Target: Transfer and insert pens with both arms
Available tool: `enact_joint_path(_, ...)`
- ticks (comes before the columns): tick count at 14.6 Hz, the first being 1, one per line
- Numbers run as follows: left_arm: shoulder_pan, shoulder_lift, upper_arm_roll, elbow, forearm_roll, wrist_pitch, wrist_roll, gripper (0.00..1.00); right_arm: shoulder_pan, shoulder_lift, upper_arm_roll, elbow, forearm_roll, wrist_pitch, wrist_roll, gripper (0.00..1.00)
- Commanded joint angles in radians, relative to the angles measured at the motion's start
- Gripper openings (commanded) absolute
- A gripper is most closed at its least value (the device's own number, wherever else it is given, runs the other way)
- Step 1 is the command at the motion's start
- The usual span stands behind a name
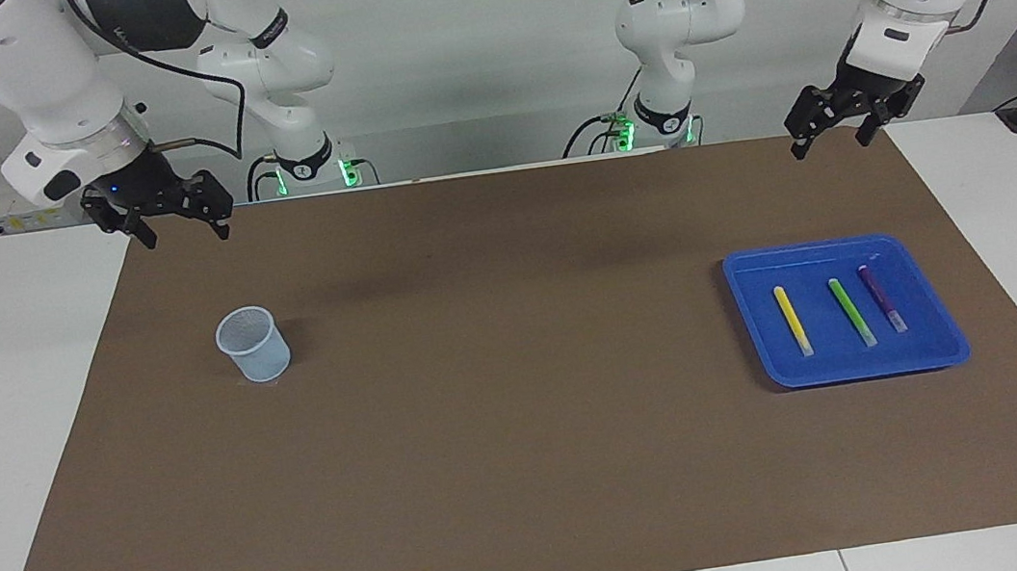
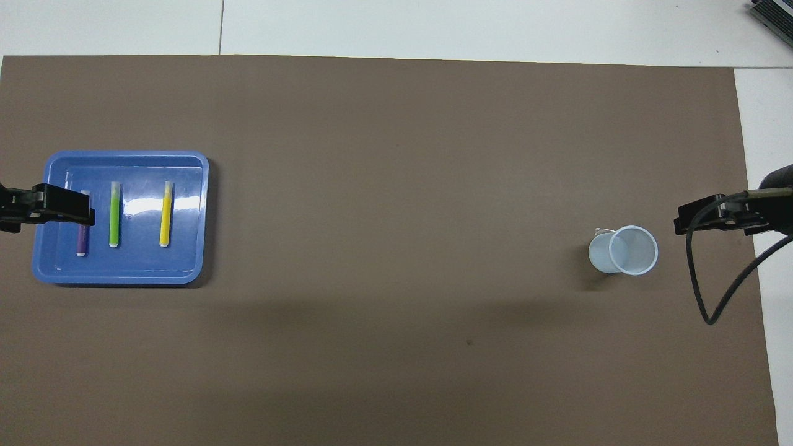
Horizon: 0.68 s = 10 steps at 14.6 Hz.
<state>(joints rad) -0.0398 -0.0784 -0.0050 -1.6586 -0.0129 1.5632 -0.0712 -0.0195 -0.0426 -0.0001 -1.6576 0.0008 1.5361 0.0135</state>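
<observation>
Three pens lie side by side in a blue tray [image 1: 854, 371] toward the left arm's end of the table: yellow [image 1: 792, 320], bright green [image 1: 852, 312] and purple [image 1: 882, 298], each with a whitish end. They also show in the overhead view as yellow [image 2: 165, 214], green [image 2: 114, 214] and purple [image 2: 81, 240]; there the raised left gripper covers part of the purple pen. My left gripper [image 1: 831, 144] hangs open and empty, high over the mat's edge by the robots. My right gripper [image 1: 182, 230] hangs open and empty over the mat's other corner by the robots.
A pale translucent cup [image 1: 254, 346] stands upright on the brown mat [image 1: 525, 419] toward the right arm's end; it also shows in the overhead view [image 2: 622, 251]. Two smaller white arms with green-lit bases [image 1: 310, 169] stand between the large arms.
</observation>
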Motion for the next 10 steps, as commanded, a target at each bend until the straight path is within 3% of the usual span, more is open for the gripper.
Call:
enact_joint_path(1,0.017,-0.024,-0.009,-0.029,-0.007,0.024,0.010,1.00,-0.013,-0.014,0.005,-0.013,0.019,-0.002,-0.018,1.00)
enact_joint_path(10,0.028,-0.024,-0.006,-0.030,-0.007,0.027,0.011,1.00,-0.011,-0.014,0.005,-0.013,0.019,-0.002,-0.018,1.00)
